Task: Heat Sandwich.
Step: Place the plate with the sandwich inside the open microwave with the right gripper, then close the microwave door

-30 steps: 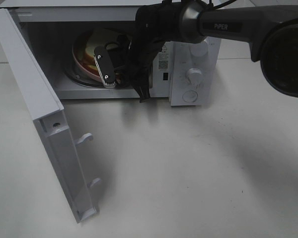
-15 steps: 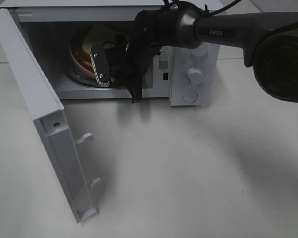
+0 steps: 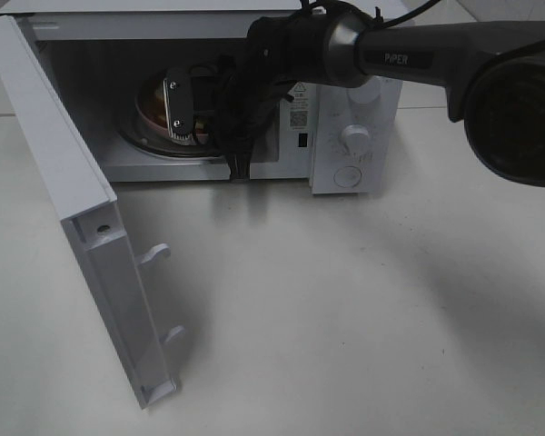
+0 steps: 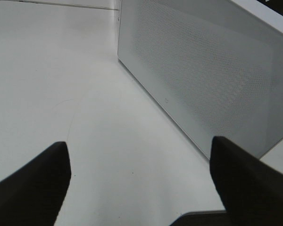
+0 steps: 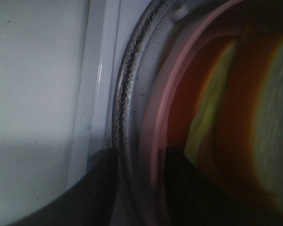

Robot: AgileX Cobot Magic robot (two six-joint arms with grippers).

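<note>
1. Microwave [image 3: 372, 109], door [image 3: 73, 182] open; right end effector [image 3: 186, 113] inside cavity.
2. Pink plate [image 5: 155, 141] rim at its jaws; opening, letting it go.
3. Sandwich [image 5: 269, 122] on plate, just past them.
4. Best: release fully, withdraw straight, plate undragged.
5. Left end effector [image 4: 139, 146] spread, empty.

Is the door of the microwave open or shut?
Open. The door stands swung out from the microwave, and the plate inside shows.

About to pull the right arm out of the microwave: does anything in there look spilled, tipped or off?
Nothing stands out. The plate sits on the turntable, inside its rim, with the sandwich lying on it and nothing spilled in view. The door stands wide open.
</note>
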